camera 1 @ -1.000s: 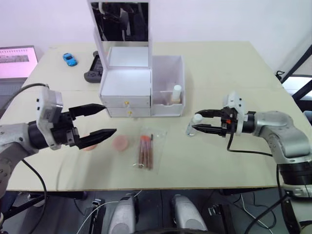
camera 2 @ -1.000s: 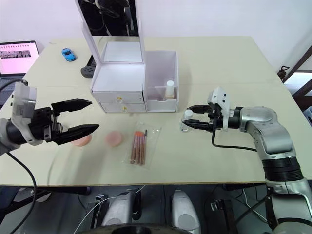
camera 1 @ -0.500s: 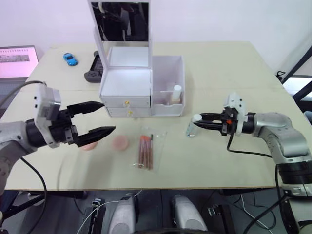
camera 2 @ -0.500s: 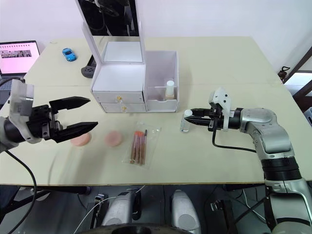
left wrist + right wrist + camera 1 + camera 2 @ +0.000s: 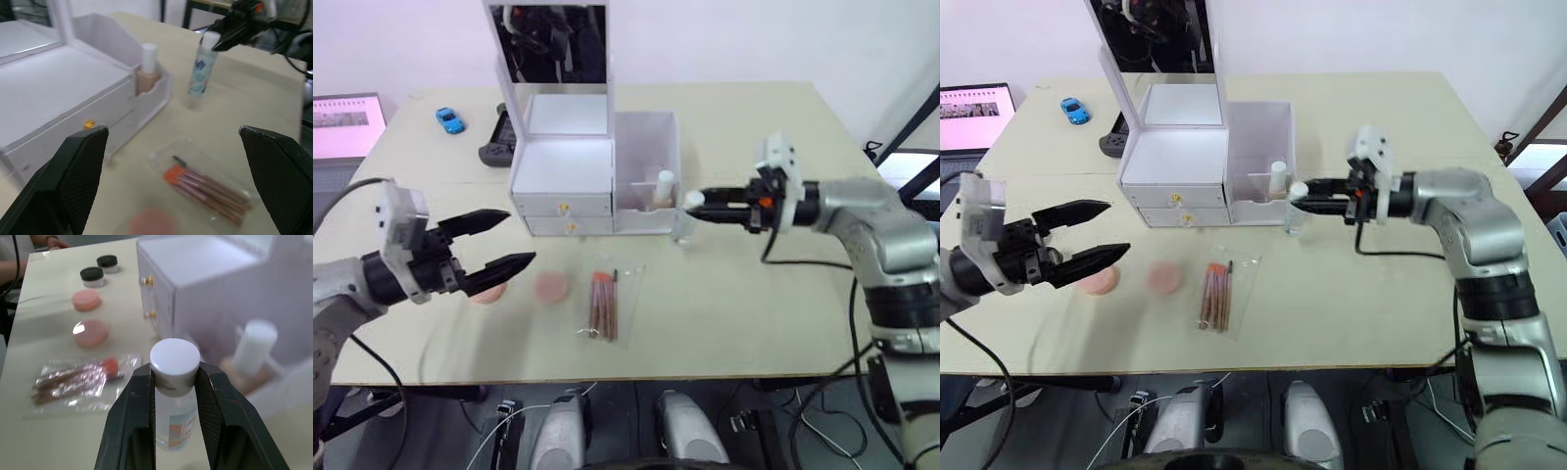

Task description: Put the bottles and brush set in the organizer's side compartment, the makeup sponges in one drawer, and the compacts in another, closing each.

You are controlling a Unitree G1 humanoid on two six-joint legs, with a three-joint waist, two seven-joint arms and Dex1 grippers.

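My right gripper (image 5: pixel 696 205) is shut on the white cap of a clear bottle (image 5: pixel 686 219), which hangs upright just off the front right corner of the white organizer (image 5: pixel 563 166). In the right wrist view the fingers (image 5: pixel 138 396) clamp that cap. A foundation bottle (image 5: pixel 664 189) stands in the open side compartment (image 5: pixel 649 147). The bagged brush set (image 5: pixel 604 304) lies in front of the drawers, with two pink makeup sponges (image 5: pixel 551 287) to its left. Over the left sponge (image 5: pixel 489 293) my left gripper (image 5: pixel 522 236) hovers open. Two black-lidded compacts (image 5: pixel 92 276) sit beyond the sponges.
The organizer's mirror lid (image 5: pixel 558 44) stands upright. A blue toy car (image 5: pixel 450 119) and a black controller (image 5: pixel 497 142) lie at the back left, and a laptop screen (image 5: pixel 347 122) sits off the table's left. A person's hand (image 5: pixel 49 242) rests at the far table edge.
My right gripper shut on the bottle's cap, lifted the bottle and carried it toward the organizer's side compartment. The left gripper stayed open and drifted slightly left.
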